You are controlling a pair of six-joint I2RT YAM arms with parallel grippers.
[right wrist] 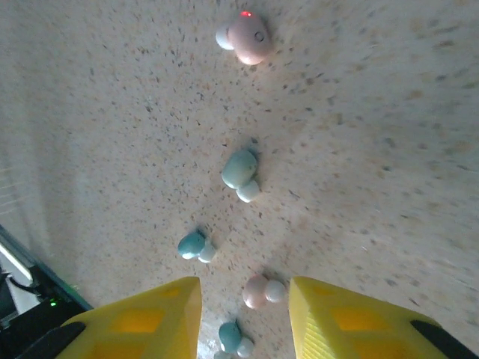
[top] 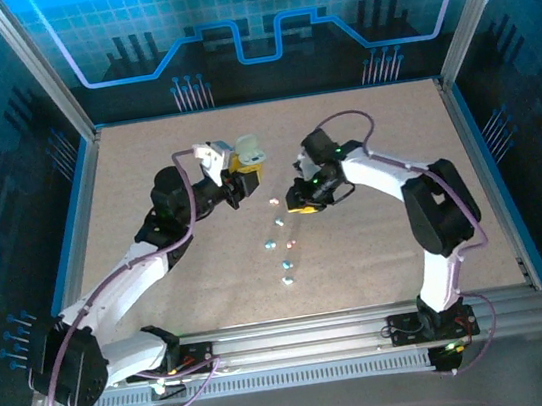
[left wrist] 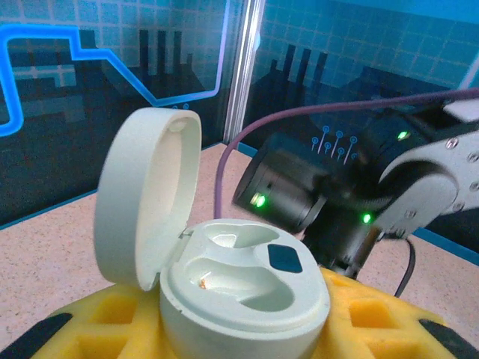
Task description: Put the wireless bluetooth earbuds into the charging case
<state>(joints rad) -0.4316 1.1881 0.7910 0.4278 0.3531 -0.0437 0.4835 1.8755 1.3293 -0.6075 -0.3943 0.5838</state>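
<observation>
The pale charging case (left wrist: 247, 288) stands upright with its lid (left wrist: 146, 198) swung open, and both of its sockets are empty. My left gripper (left wrist: 243, 333) is shut on the case's base, yellow pads (left wrist: 112, 314) on either side. From above, the case (top: 249, 151) is held off the table left of centre. Several earbuds lie loose on the table: a pink one (right wrist: 249, 37), a teal one (right wrist: 239, 170), a second teal one (right wrist: 193, 245), another pink one (right wrist: 258, 292) and a third teal one (right wrist: 232, 336). My right gripper (right wrist: 244, 303) hangs open above the nearer pink earbud, holding nothing.
The earbuds form a loose line (top: 282, 247) down the table's middle, between the two arms. The right arm's wrist (left wrist: 299, 194) hangs to the right of the held case. Metal frame posts and blue walls (top: 78, 119) surround the beige table (top: 390, 257).
</observation>
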